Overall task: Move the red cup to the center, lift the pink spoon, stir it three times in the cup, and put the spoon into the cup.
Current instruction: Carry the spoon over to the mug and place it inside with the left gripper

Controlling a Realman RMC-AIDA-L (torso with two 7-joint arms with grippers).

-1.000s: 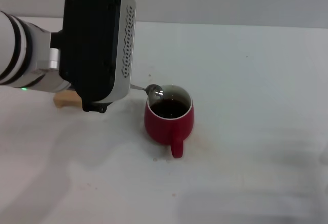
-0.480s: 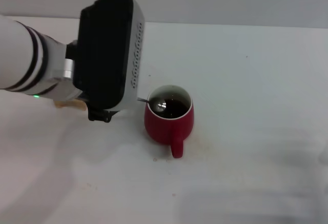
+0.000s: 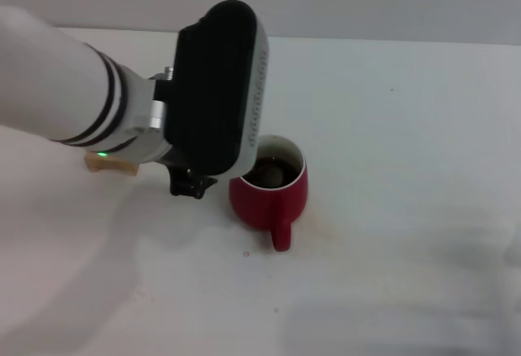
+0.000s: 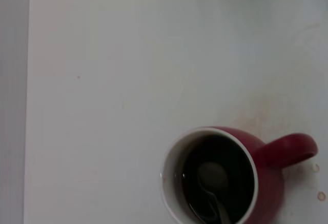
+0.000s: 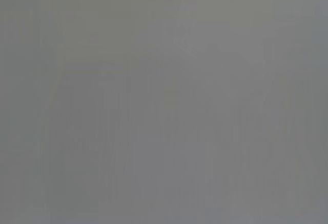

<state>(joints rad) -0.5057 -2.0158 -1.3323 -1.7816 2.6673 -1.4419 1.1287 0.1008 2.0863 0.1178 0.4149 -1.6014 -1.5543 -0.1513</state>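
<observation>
On the left of the white tabletop [image 3: 407, 128], partly hidden behind the robot's arm, lies a tan rectangular wooden block [image 3: 110, 164]. Just right of it the left gripper [image 3: 213, 178] hangs low over the table, its broad black housing reaching to the near-left rim of the cup. Its fingers are mostly covered by that housing in the head view and do not appear in the left wrist view, so I cannot tell whether they are spread or closed on anything.

Next comes the glossy red ceramic cup with a white interior and dark liquid [image 3: 269, 189], standing upright near the middle of the table, its red loop handle pointing toward the robot. The small spoon with a shiny silver metal bowl [image 4: 212, 180] sits inside it: the left wrist view shows the bowl sunk beneath the dark liquid near the cup's centre, the metal neck rising toward the rim on the gripper's side. The pale pink handle is out of sight in every view.

Faint brownish stains mark the table beside the cup's handle.

The right gripper appears in no view; the right wrist view gives only a blank grey field.
</observation>
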